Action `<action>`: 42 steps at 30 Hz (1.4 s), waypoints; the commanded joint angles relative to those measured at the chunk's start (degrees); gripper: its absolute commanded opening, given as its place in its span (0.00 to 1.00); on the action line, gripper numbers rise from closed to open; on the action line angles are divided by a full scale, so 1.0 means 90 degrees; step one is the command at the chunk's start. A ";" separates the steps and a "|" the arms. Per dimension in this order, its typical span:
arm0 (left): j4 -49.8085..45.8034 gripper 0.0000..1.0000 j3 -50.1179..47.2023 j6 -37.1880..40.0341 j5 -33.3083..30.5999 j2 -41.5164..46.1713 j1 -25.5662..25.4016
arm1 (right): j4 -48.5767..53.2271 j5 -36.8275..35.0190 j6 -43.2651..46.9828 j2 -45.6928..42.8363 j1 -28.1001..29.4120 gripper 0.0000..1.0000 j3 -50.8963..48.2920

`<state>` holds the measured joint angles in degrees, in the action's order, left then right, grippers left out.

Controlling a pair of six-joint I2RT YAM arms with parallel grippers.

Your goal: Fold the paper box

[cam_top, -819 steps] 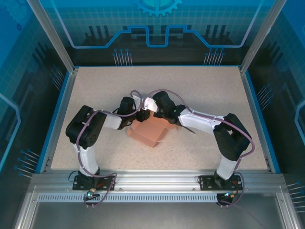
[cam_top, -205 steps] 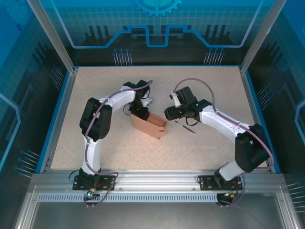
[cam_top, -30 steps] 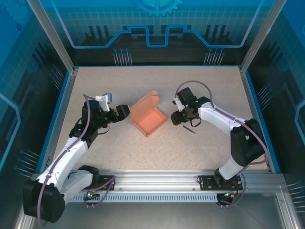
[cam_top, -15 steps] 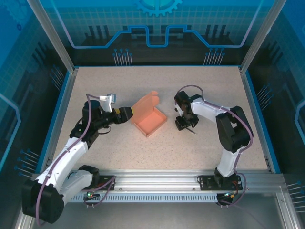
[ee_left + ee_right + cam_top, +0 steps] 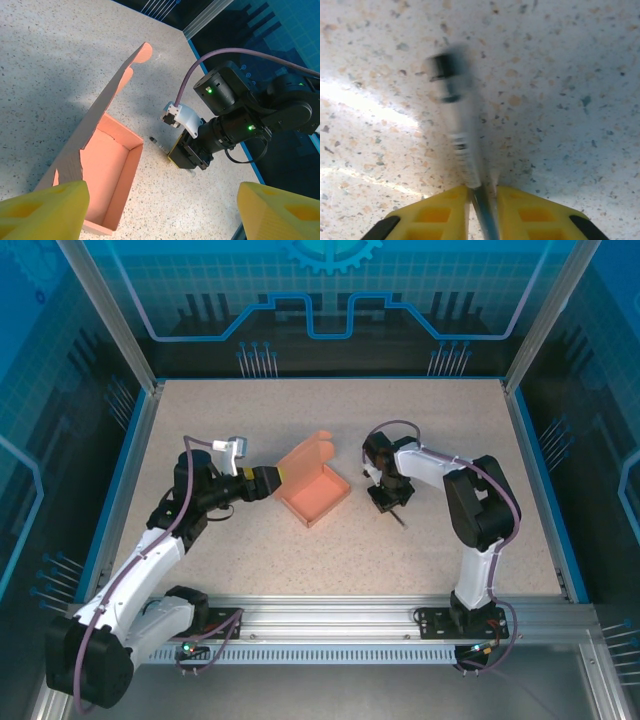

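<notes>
Just changed: the right claw (image 5: 385, 498) has swung down onto the thin dark stick (image 5: 459, 140) and is closing its jaws on it.
Right claw: closing around the middle of the stick. In the right wrist view its yellow fingers (image 5: 435, 215) close in on it from both sides, and the rest of the stick lies blurred on the speckled counter (image 5: 440, 430).
Left claw (image 5: 270, 480): jaws wide apart, as they were a second ago, and gripping nothing. It has crept a little closer to the box's left side. In the left wrist view the raised lid's lower edge sits just beside one finger.
Paper box (image 5: 318, 492): mid-counter between the two arms, in the same spot as a second ago. The tray is open upward and the stick lies just to its right, apart from it.
Lid (image 5: 112, 100): stands tilted up along the tray's far-left side, not folded over.
Meaning for the task: the right claw is closing on the stick, not on the cardboard, so the fold itself looks no further along. The lid remains to be brought down and tucked.
Open question: whether the stick is a tucking tool or just clutter to move aside cannot be told from here.
</notes>
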<state>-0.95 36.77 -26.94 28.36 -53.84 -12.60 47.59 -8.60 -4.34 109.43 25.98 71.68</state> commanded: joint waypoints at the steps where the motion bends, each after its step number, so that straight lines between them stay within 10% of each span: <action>1: 0.0111 0.79 0.0016 0.0103 0.0132 0.0016 -0.0035 | 0.0134 -0.0228 0.0048 0.0151 -0.0016 0.17 0.0029; 13: -0.0348 0.79 0.0093 0.0215 -0.0418 0.0016 -0.0035 | -0.0738 0.1262 -0.0595 -0.1580 -0.0112 0.08 -0.0456; 21: -0.0415 0.79 0.0088 0.0229 -0.0760 0.0084 -0.0033 | -0.3144 0.2886 -0.2953 -0.2695 0.0217 0.08 -0.1412; 42: -0.0716 0.79 -0.0008 0.0337 -0.0878 0.0581 -0.0037 | -0.5996 0.2056 -0.5895 -0.0765 0.1550 0.09 -0.1182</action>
<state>-6.48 36.77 -25.32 21.19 -49.71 -12.60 -3.11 12.58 -54.46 101.16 38.68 58.85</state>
